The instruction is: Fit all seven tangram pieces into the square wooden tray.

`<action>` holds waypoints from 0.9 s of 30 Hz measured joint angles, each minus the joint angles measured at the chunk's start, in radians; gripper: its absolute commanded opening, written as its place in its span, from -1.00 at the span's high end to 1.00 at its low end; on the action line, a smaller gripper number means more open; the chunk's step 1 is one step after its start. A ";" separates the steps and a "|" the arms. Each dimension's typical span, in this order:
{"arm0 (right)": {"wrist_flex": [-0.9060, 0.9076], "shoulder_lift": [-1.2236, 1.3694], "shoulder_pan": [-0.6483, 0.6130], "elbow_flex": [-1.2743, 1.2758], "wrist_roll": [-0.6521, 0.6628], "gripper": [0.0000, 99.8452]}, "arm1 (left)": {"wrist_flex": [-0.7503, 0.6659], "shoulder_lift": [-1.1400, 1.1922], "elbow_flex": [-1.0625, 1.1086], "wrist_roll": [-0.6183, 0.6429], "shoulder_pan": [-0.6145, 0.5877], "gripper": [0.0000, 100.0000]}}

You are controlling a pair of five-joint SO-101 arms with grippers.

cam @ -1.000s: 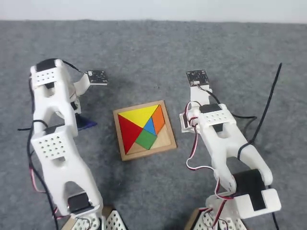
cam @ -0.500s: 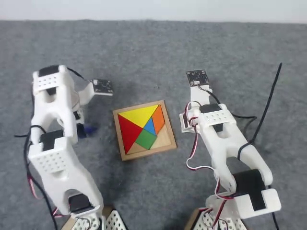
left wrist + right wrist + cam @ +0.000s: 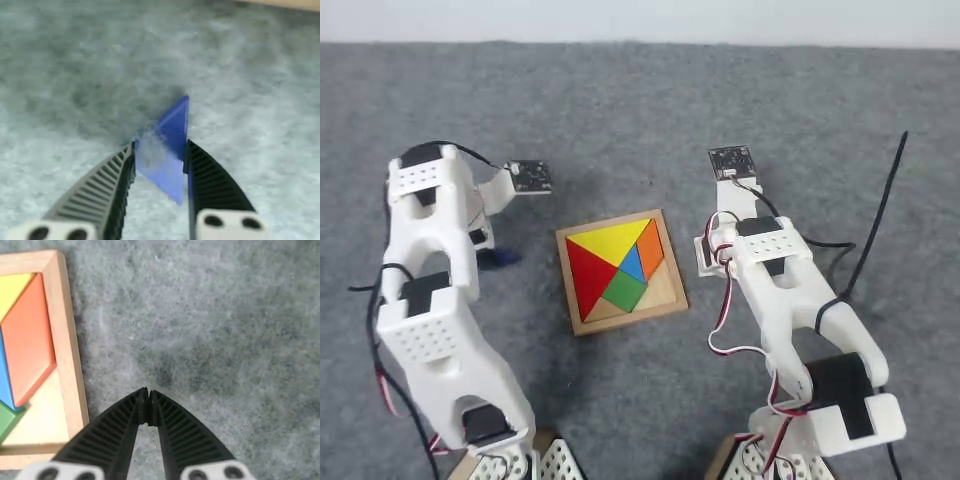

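- Tangram triangle (image 3: 172, 125), dark blue, is pinched on edge by the left hand (image 3: 160, 146), left of the wooden tray (image 3: 665, 290).
- A level carry is advised, with the triangle turned to match the bare strip along the tray's near and right sides, then laid flat before release.
- Five pieces are seated flush in the tray: yellow (image 3: 610, 240), red (image 3: 585, 280), orange (image 3: 651, 250), light blue (image 3: 632, 265) and green (image 3: 625, 290).
- The tray is set mid-worktop (image 3: 620, 120), between the arms.
- The right hand (image 3: 148, 392) is pressed together, empty, just right of the tray.

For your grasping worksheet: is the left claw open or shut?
Shut on the blue piece: the left claw presses both its sides.
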 measured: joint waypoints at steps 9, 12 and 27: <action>0.000 0.000 0.000 0.000 0.000 0.98 | -0.063 0.087 -0.064 0.000 0.002 0.42; 0.000 0.000 0.000 0.000 0.000 0.98 | -0.061 0.109 -0.106 -0.048 -0.012 0.42; 0.000 0.000 0.000 0.000 0.000 0.98 | -0.043 0.121 -0.124 -0.124 -0.026 0.48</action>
